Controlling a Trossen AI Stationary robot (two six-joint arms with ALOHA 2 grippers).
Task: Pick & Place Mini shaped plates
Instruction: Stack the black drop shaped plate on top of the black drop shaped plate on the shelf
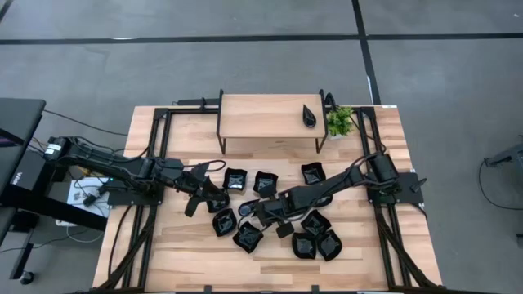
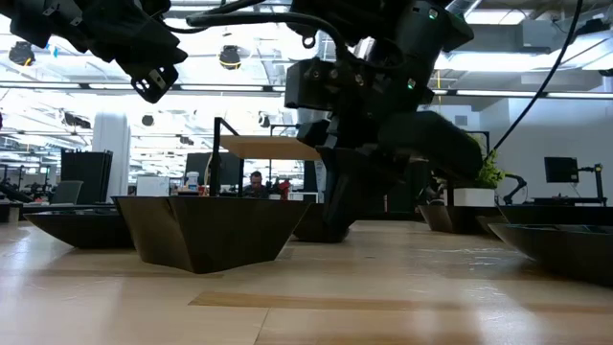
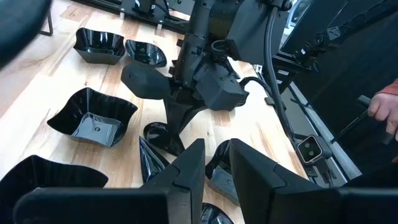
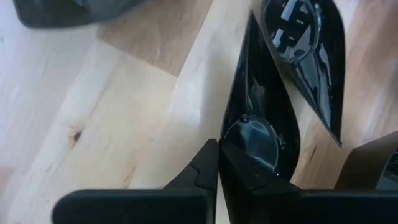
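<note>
Gripping is the step in hand: judged from how things lie, a pick has just been made and the lift is not yet done. The table (image 1: 270, 269) carries a small raised shelf (image 1: 261, 118) at its far side, with one teardrop dish (image 1: 310, 117) on it and a green potted plant (image 1: 340, 121) just beside it. That shelf is the likely drop-off.

The mini shaped plates (image 1: 278, 216) lie scattered on the table's middle, between the two arms.

The right gripper (image 4: 217, 163) is down among them. Its fingers are drawn together on the thin rim of a pointed leaf-shaped plate (image 4: 261, 134); one finger sits inside the bowl, the other outside the wall, on bare wood. A second plate (image 4: 311, 50) lies just beyond the fingertips, touching or nearly so.

The next move calls for a straight, slow lift, since the rim hold is narrow and the glaze likely slippery.

The left gripper (image 3: 214, 171) hangs above the plates, fingers slightly apart, holding nothing.
</note>
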